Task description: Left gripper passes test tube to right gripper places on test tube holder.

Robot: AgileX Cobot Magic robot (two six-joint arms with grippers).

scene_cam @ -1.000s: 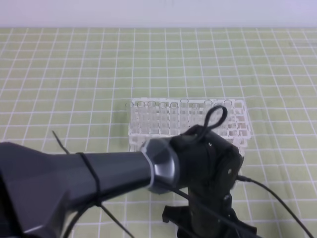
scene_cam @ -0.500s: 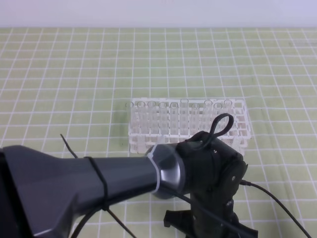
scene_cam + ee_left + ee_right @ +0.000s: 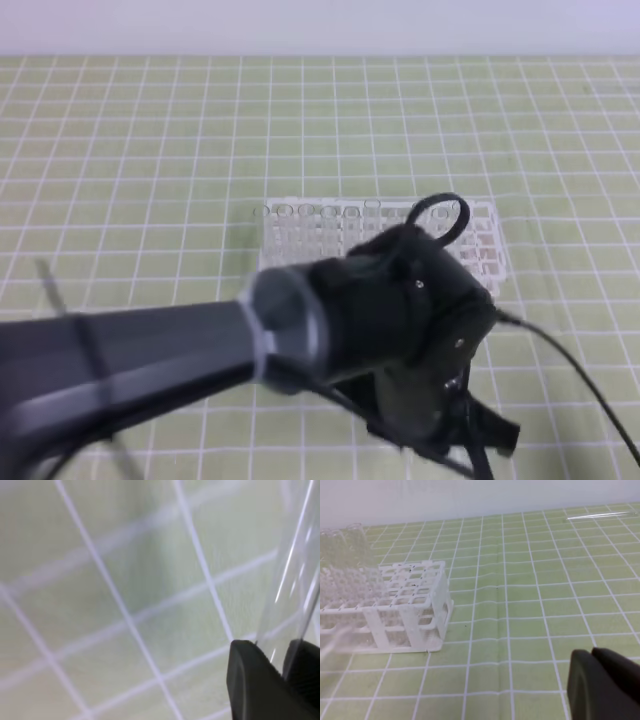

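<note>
Left wrist view: my left gripper, black jaws at the lower right of the frame, is clenched on the long slim clear test tube, which rises from between the jaws up along the right edge.
Tube and mat: behind the glass lies only the green mat with white grid lines, blurred.
Exterior high view: my dark left arm sweeps from lower left to centre and hides the front of the white plastic lattice test tube holder; the tube itself cannot be made out here.
Right wrist view: my right gripper shows as black jaws at the lower right, held together, grasping nothing.
Rack: the holder stands at left, well apart from those jaws.
Far corner: another clear tube lies on the mat at the upper right.
</note>
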